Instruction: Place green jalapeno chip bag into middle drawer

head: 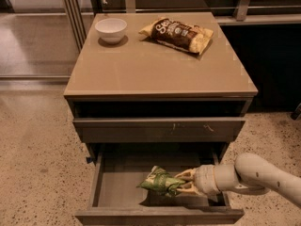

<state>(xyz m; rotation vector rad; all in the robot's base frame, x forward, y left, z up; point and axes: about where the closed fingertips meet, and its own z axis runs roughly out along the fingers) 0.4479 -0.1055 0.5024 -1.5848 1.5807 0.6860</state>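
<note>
Pale hand [182,181] grips green jalapeno chip bag [159,182], lettering illegible, inside middle drawer [117,189].

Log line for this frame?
phase: placing | gripper: shut on green jalapeno chip bag, low inside open middle drawer, right side | release: not yet

Light: dim, warm, overhead. Counter [160,65] soft sheen. Open drawer [117,187] dark inside; shadow under hand [181,181] gripping green bag [159,181] there.
</note>
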